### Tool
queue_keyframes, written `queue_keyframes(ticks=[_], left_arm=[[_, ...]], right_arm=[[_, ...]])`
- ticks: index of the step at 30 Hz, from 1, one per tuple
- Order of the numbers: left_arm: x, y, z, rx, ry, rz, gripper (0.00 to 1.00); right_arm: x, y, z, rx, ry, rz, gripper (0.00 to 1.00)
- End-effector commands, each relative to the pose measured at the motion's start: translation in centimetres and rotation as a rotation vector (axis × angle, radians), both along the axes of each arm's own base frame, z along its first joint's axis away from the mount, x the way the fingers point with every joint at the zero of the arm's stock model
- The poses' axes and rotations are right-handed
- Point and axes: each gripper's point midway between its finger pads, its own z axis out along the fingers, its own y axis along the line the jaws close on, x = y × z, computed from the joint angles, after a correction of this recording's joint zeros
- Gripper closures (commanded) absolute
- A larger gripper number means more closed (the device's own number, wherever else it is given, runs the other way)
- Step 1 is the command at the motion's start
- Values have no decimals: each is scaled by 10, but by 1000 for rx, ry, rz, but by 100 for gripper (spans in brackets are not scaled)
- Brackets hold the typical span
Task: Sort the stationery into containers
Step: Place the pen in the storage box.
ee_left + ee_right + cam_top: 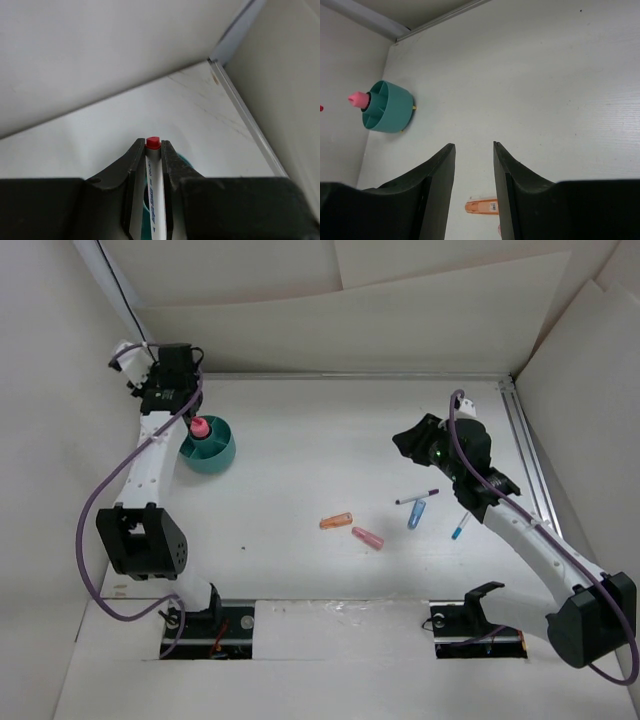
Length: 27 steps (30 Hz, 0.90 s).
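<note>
- The left gripper point(152, 150) is clamped narrow on a thin white pen with red cap point(154, 195). The red tip pokes out just past the fingertips and blue print runs along the barrel.
- From overhead, the left gripper point(165, 400) hangs at the far left of the table point(300, 440), at about 11 o'clock of the teal cup point(215, 452).
- In the left wrist view, a sliver of the teal cup point(185, 161) shows just behind the fingers, under the held pen.
- The cup sits at about 10 o'clock from the table's middle. Its inner dividers show in the right wrist view, and a pink piece point(201, 427) stands upright in one compartment, rising above the rim.
- The right gripper point(474, 146) has its jaws moderately apart, with an orange piece showing between them in its wrist view.
- From overhead, the right gripper point(412, 443) hovers at about 2 o'clock from the table's middle.
- A purple-tipped pen point(417, 497) lies at about 3 o'clock from the middle. A short light-blue piece point(416, 513) lies just beside it at its 6 o'clock.
- A blue pen point(458, 528) lies at 4 o'clock of the light-blue piece, apart from it.
- An orange piece point(336, 521) lies at about 6 o'clock from the middle. A second pink piece point(367, 537) lies near it at its 4 o'clock, apart from it.
</note>
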Motion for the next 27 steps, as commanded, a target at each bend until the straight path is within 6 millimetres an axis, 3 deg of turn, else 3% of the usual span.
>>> queue_keyframes(ticks=[1,8,16,21,27], left_arm=[[-21,33,39,50,-37,96,100],[-30,56,40,171,54,208,100],[-27,69,18,264,166,280,100],[-15,63,16,318,186,261,100],[-2,57,-16,357,269,258,100]], right_arm=[[4,4,12,31,-40,17,58],[0,5,19,40,-56,26,58],[-1,4,23,43,-65,26,58],[-3,7,23,40,-67,47,58],[-3,9,25,45,-74,58,56]])
